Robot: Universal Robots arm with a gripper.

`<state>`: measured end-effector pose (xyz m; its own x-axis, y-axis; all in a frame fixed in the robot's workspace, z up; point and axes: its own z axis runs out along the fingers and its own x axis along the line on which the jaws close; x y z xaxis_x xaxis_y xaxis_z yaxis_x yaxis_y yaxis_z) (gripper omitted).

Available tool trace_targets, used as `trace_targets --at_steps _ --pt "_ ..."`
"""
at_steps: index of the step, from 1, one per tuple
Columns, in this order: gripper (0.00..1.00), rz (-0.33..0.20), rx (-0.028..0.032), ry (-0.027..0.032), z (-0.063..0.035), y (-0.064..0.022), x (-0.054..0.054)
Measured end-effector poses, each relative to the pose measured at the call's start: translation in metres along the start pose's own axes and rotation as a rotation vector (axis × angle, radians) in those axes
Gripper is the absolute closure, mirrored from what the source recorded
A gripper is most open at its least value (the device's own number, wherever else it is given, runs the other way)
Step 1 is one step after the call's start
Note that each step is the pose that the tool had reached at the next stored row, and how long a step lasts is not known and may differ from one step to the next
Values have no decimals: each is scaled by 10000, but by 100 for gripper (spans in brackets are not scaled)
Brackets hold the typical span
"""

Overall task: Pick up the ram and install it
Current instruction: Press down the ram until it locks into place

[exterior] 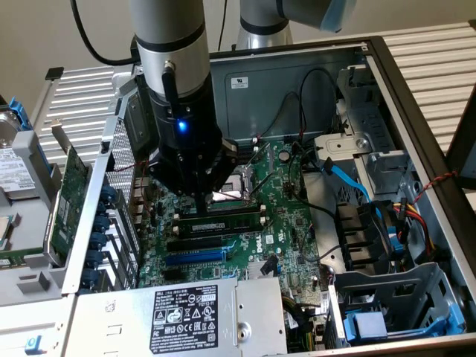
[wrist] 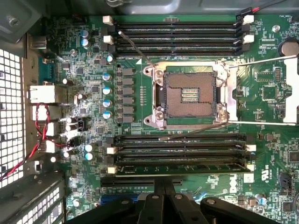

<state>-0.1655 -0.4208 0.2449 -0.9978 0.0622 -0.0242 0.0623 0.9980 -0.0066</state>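
Motherboard (exterior: 290, 223) (partly behind arm)

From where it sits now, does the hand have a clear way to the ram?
Probably yes. The hand, shut, hangs directly over the ram, which lies in a slot beside the open CPU socket. Nothing stands between them; the loose cables run near the board's edges.

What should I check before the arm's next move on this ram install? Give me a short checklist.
1. Ram lying along a slot, not loose on the board: ok.
2. Ram fully seated, clips latched: cannot tell.
3. End effector directly above the ram: ok.
4. End effector shut, fingers together: ok.
5. CPU socket open with contacts exposed: not ok, keep clear.
6. Red and black wires away from the memory slots: ok.
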Motion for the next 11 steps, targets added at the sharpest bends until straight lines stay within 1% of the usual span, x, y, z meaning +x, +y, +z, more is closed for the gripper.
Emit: trace_targets --at_steps 3,5,11 --pt "89 36 -50 2 10 0 12" --pt "89 79 -67 3 12 -1 33" --pt "89 182 -90 5 40 -4 69"
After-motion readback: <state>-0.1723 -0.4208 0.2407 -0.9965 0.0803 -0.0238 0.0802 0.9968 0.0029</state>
